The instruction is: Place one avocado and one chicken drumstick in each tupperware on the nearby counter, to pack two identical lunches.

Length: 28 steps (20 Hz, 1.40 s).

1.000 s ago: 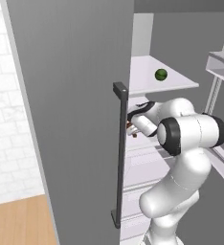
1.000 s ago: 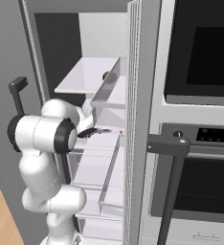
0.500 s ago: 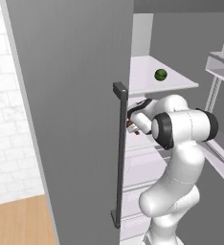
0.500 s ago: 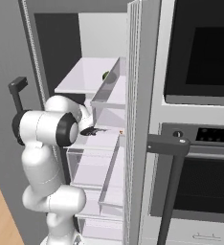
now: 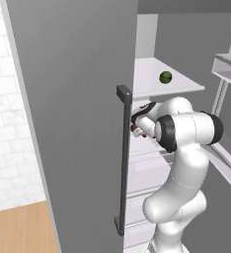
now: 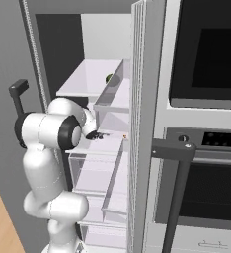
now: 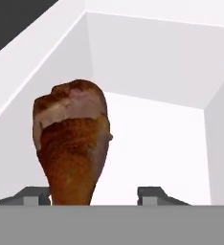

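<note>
1. The gripper [image 7: 95, 196] is seen reaching into the open fridge [image 5: 78, 123], at a white shelf [image 7: 157, 139] below the upper shelf [image 5: 152, 84].
2. In the hand view, the two dark fingertips [image 7: 150, 195] are seen standing apart, with a gap left between them.
3. A dark reddish-brown chicken drumstick [image 7: 73, 143] is seen between the fingertips, close against the left one; its thick end is pointed away from the gripper.
4. Open space is seen between the drumstick and the right fingertip. Whether the left fingertip touches the meat cannot be told, so no clamped hold is shown.
5. A dark green avocado [image 5: 165, 77] is seen on the upper shelf, above the gripper and well apart from it.
6. In the right base view, the gripper [image 6: 98, 134] is seen just beyond the white wrist, over the clear drawers [image 6: 95, 173], with the avocado [image 6: 109, 78] above it.
</note>
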{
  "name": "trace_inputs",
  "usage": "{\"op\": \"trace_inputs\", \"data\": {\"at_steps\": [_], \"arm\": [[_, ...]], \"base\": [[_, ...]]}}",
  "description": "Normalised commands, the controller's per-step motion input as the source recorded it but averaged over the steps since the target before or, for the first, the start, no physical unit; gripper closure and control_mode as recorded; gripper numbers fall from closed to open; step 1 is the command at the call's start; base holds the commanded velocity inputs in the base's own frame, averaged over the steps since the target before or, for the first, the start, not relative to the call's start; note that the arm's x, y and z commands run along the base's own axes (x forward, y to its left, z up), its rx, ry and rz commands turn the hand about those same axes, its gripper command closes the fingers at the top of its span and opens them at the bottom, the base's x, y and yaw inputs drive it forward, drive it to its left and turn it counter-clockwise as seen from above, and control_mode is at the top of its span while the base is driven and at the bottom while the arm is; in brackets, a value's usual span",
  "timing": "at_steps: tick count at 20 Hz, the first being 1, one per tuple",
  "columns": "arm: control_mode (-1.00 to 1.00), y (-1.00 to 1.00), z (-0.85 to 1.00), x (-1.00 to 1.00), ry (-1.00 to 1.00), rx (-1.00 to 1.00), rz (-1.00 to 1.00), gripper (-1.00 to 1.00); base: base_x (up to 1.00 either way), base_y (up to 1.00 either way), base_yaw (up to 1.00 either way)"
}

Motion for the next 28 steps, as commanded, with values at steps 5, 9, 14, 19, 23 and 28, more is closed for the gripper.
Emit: {"op": "trace_inputs", "data": {"at_steps": [5,9,14,19,23,28], "arm": [[-1.00,0.00,-0.13,-0.52,0.24,0.00,0.03,1.00],[-1.00,0.00,-0.02,-0.89,0.08,0.00,0.10,1.00],[-1.00,0.00,0.12,-1.00,-0.11,0.00,0.08,1.00],[-1.00,0.00,0.87,-1.00,-0.11,0.00,0.00,1.00],[-1.00,0.00,1.00,-1.00,-0.02,0.00,-0.01,1.00],[-1.00,0.00,0.91,-1.00,0.00,0.00,-0.09,1.00]], "base": [[0.00,0.00,0.00],[0.00,0.00,0.00],[0.00,0.00,0.00],[0.00,0.00,0.00],[0.00,0.00,0.00],[0.00,0.00,0.00]]}}
